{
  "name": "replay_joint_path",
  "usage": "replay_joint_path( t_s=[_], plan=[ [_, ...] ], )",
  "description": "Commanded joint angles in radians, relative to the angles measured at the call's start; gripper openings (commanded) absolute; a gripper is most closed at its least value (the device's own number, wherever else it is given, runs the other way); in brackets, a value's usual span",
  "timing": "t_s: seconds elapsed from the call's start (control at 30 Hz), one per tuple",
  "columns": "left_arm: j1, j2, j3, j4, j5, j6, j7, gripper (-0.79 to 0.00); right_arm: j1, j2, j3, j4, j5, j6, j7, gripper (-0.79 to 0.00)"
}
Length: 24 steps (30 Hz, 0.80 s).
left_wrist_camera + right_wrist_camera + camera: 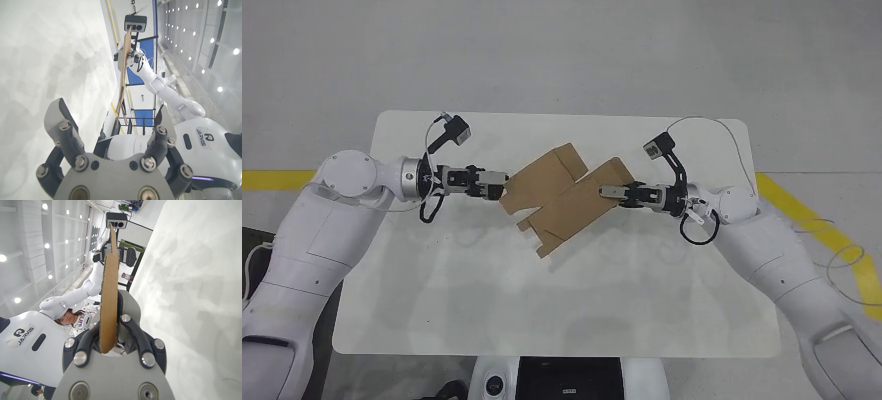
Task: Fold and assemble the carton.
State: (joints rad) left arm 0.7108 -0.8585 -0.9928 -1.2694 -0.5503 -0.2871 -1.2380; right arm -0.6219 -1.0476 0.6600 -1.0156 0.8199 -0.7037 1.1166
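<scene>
1. The white table (442, 300) carries the work. The two arms come in over it from opposite sides and meet near its middle.
2. The carton (567, 195) is a flat, unfolded sheet of brown cardboard with flaps and notches along its edges. It sits over the centre of the table, angled across it between the two grippers. From the left wrist camera the carton (122, 75) shows edge-on as a thin strip, with a gap between it and the table top. From the right wrist camera the carton (109, 298) also shows edge-on, running away from the gripper.
3. The right gripper (614, 192) has its fingers clamped on the right-hand edge of the carton. In its own wrist view the right gripper (113, 308) has the cardboard pinched between the two fingers.
4. The left gripper (500, 183) is at the carton's left-hand edge. In its own wrist view the left gripper (111, 108) has its fingers (62, 113) spread wide apart, and the near end of the sheet lies ahead of them. Whether they touch the sheet cannot be told.
</scene>
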Motion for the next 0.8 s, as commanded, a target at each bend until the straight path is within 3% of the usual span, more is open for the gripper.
replay_joint_path(
  t_s=[0.0, 0.17, 0.57, 0.77],
  plan=[
    [0.006, -0.002, -0.003, -0.012, 0.001, 0.028, 0.046, 0.000, -0.001, -0.001, 0.007, -0.003, -0.001, 0.005, 0.005, -0.785],
    [0.019, -0.008, -0.011, -0.045, -0.005, 0.086, 0.127, 0.000, 0.006, -0.005, 0.032, 0.003, -0.018, 0.027, 0.008, -0.785],
    [0.035, -0.010, -0.060, -0.065, 0.026, 0.116, 0.222, 0.000, -0.022, 0.005, 0.127, -0.074, -0.196, 0.106, -0.239, -0.785],
    [0.029, -0.017, -0.076, -0.058, 0.027, 0.129, 0.284, 0.000, -0.031, -0.007, 0.132, -0.130, -0.219, 0.164, -0.289, -0.785]
  ],
)
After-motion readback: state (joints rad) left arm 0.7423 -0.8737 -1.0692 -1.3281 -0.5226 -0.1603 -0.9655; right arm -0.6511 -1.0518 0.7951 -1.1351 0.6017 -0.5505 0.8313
